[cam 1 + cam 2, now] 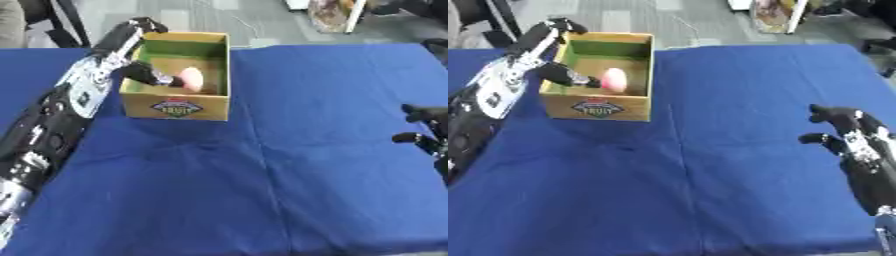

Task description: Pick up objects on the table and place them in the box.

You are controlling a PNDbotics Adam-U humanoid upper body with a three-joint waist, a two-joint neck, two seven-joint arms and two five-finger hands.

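An open cardboard box (175,106) with green inner walls and a logo on its front stands at the table's far left. My left arm runs up the left side and bends over the box's left wall. My left hand (144,72) reaches down inside the box, and its dark fingers close on a pink rounded object (191,79) near the box's middle. Whether the object rests on the box floor is hidden. My right hand (842,127) hovers over the right side of the table, far from the box, fingers relaxed and holding nothing.
A blue cloth (289,165) covers the whole table. Beyond the far edge is grey floor with a bag (331,14) at the top and dark chair legs (66,22) at the top left.
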